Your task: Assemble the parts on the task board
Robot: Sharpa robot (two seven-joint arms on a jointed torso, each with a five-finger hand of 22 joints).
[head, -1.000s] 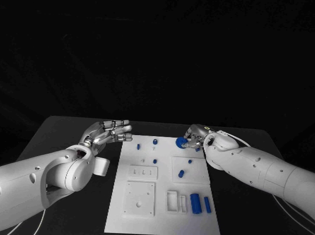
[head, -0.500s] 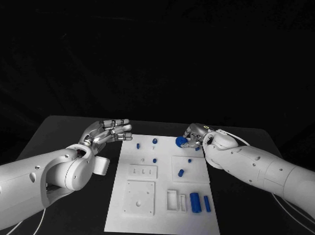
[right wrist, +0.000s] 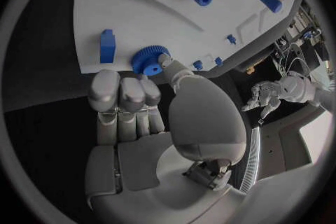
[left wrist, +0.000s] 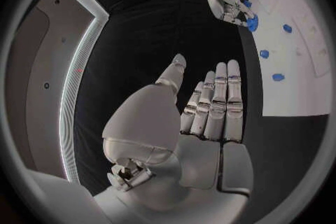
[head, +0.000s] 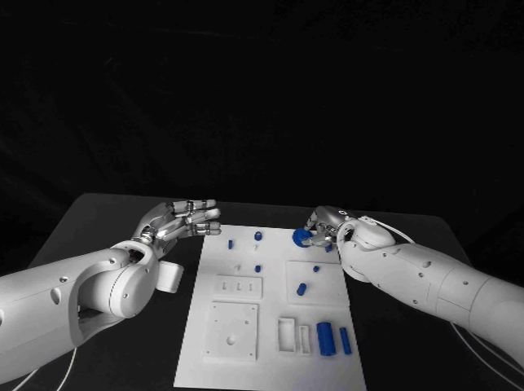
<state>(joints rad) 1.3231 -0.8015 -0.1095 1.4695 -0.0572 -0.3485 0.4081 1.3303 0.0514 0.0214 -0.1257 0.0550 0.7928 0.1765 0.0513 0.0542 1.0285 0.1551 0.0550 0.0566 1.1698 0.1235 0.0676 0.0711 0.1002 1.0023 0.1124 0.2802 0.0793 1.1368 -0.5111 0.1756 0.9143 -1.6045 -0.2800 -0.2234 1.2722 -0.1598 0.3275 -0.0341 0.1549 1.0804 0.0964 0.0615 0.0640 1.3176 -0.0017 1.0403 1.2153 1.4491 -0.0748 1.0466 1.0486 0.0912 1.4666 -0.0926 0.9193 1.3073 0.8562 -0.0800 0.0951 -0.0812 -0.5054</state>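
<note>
Lying nearest the robot on the task board [head: 215,358]: 2 blue bars, a thick one [head: 325,337] and a thin one [head: 345,340], side by side near the right corner. Mid-board, a short blue cylinder [head: 301,287] sits on a raised square panel, with smaller blue pegs [head: 258,267] further up the plate. Right hand [head: 320,228] is at the board's far right edge, thumb and fingers pinching a blue gear [head: 301,237] that sits at the plate surface. A blue block [right wrist: 106,46] stands just beside the gear. Left hand [head: 186,218] hovers off the board's far left corner over the black table [head: 97,220], fingers straight and close together, thumb apart, holding nothing.
</note>
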